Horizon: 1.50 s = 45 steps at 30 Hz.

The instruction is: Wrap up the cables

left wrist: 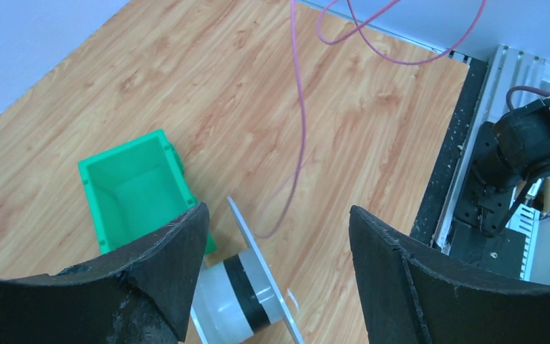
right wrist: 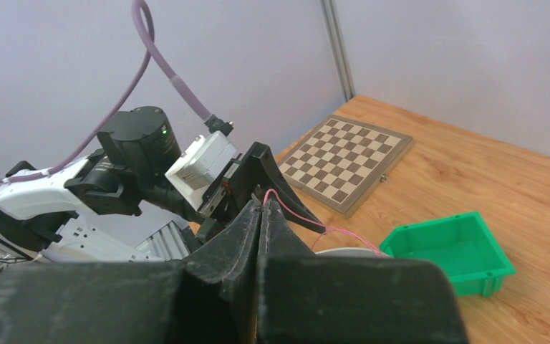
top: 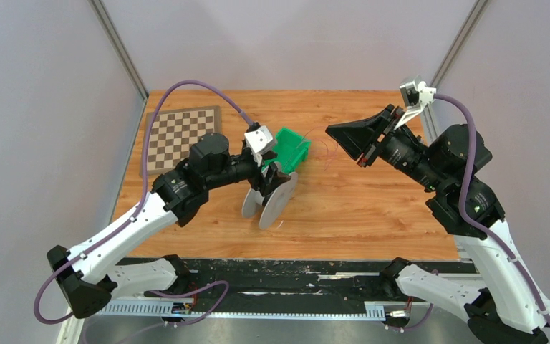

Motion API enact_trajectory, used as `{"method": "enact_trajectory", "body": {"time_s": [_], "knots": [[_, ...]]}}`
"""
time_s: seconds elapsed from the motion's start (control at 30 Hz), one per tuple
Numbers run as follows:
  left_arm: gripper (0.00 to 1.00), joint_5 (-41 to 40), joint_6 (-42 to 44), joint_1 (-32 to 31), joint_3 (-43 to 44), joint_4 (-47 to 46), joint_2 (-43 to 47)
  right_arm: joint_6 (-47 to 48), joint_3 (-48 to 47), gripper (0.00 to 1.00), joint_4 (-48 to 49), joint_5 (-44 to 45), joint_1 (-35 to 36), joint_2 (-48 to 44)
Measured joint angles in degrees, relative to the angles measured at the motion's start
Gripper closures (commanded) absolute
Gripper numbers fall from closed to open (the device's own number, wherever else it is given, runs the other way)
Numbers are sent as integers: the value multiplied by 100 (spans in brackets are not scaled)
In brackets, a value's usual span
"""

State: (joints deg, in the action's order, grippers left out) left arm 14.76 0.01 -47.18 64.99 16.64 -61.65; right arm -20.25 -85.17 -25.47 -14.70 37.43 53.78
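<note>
The pale grey two-disc spool [top: 276, 202] stands on edge on the wooden table, next to a green bin [top: 291, 148]. My left gripper [top: 275, 180] hangs over it, open; in the left wrist view the spool [left wrist: 247, 287] sits by the left finger, with the jaws [left wrist: 278, 211] wide apart. The cable is a thin pink strand [left wrist: 299, 129] that loops over the table. My right gripper [top: 331, 131] is raised right of the bin. In the right wrist view it [right wrist: 263, 204] is shut on the strand [right wrist: 293, 213], which runs down toward the spool's disc [right wrist: 344, 252].
A chessboard [top: 184, 136] lies at the back left of the table. The green bin [right wrist: 458, 247] is empty. Black rails and the arm bases [top: 279, 287] line the near edge. Grey walls close in the sides and back.
</note>
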Motion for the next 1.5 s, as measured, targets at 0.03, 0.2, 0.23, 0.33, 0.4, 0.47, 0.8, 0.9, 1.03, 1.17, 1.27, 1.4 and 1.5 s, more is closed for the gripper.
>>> {"method": "enact_trajectory", "body": {"time_s": [0.03, 0.2, 0.23, 0.33, 0.4, 0.47, 0.8, 0.9, 1.03, 1.17, 1.27, 1.4, 1.5], "knots": [[28, 46, 2, 0, 0, -33, -35, -39, 20, 100, 4, -39, 0, -22], [73, 151, -39, 0, 0, -212, -81, -144, 129, 100, 55, -87, 0, -155], [87, 146, -35, 0, 0, -247, -76, -155, 168, 100, 87, -83, 0, -205], [100, 107, -107, 0, 0, -275, -33, -153, 319, 100, 107, -4, 0, -391], [100, 33, -138, 0, 0, -264, 52, -131, 422, 100, 111, 131, 0, -529], [100, -55, -164, 0, -17, -262, 199, -90, 481, 100, 109, 286, 0, -632], [100, -428, -503, 0, 101, 90, 981, 1097, 1189, 100, 264, 1377, 2, -922], [100, -553, -634, 0, 492, 446, 907, 1453, 1572, 100, 258, 2437, 2, -837], [100, -796, -772, 0, 977, 1010, 831, 1683, 2039, 100, 221, 4262, -48, -586], [100, -1141, -951, 0, 1401, 1727, 649, 1578, 2350, 99, 175, 5348, -297, -352], [100, -1373, -1093, 0, 1384, 2135, 614, 1368, 2483, 98, 179, 5810, -520, -323], [100, -1484, -1270, 0, 1209, 2345, 715, 1145, 2566, 96, 203, 5939, -962, -225], [100, -1423, -1325, 0, 1196, 2393, 789, 1056, 2695, 96, 219, 5897, -1167, -96]]}}
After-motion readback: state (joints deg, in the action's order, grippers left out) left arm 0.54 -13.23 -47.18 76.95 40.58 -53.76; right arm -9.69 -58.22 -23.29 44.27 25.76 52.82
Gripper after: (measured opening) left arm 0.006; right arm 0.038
